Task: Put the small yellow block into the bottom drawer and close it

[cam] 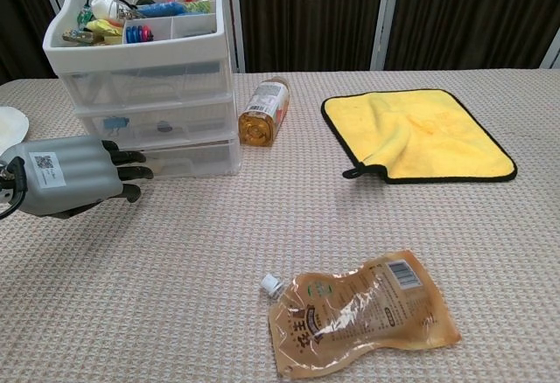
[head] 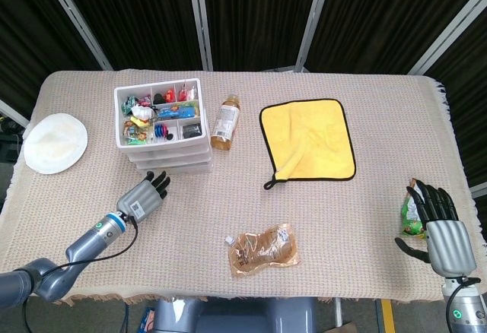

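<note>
My left hand (cam: 66, 184) holds nothing, fingers extended flat against the front of the bottom drawer (cam: 188, 159), which sits nearly flush with the stack. The yellow block cannot be made out; I judge it is inside. Risk: an off-centre push may skew the drawer or slide the whole unit (head: 163, 131). My right hand (head: 440, 226) rests open, well apart.

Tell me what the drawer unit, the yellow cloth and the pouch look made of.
Drawer unit: white plastic frame with clear, glossy drawer fronts; contents show through. Yellow cloth: soft, matte fabric, likely microfibre, with black stitched edging and folds. Pouch: thin flexible plastic film, shiny and crinkled, with a white spout.
</note>
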`<state>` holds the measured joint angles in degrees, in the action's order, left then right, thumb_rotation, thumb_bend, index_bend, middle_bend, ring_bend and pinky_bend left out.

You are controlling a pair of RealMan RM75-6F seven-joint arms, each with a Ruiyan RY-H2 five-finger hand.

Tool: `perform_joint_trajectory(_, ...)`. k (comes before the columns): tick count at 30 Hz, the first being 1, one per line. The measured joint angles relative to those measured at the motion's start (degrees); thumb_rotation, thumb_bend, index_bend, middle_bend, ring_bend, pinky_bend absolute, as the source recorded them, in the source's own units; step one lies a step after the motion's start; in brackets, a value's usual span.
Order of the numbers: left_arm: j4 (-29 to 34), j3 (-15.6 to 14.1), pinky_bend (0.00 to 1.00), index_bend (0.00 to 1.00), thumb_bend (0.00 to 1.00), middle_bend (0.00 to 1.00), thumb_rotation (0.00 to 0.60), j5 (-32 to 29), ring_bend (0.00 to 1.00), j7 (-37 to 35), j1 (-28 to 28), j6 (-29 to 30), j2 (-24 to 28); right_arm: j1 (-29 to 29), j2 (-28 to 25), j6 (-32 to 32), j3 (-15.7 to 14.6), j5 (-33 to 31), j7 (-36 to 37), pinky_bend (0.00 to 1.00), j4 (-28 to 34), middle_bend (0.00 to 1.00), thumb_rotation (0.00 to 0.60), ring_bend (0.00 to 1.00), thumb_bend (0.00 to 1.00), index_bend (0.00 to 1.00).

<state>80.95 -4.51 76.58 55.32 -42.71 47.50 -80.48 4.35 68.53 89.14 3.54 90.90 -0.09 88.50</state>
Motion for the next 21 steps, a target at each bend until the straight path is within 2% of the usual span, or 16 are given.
perform_joint_trajectory(12, -0.67, 0.23, 0.12, 0.25, 0.87, 0.07, 0.600, -2.35, 0.05, 0.66, 0.66, 0.77, -0.13, -0.01, 0.17, -0.10, 0.01, -0.25, -0.31, 0.00, 0.00, 0.00, 0.600, 0.00, 0.05, 0.08)
perform_joint_trajectory(18, 0.40, -0.11, 0.12, 0.24, 0.87, 0.06, 0.600, -1.45, 0.04, -0.24, 0.99, 1.62, 0.25, 0.02, 0.01, -0.37, 0.01, -0.51, -0.05, 0.00, 0.15, 0.00, 0.600, 0.00, 0.05, 0.08)
perform_joint_trajectory(21, 2.15, -0.47, 0.12, 0.23, 0.84, 0.06, 0.600, -0.38, 0.04, -1.24, 1.43, 2.66, 0.87, 0.03, -0.07, -0.50, 0.03, -0.68, 0.10, 0.00, 0.17, 0.00, 0.600, 0.00, 0.05, 0.08)
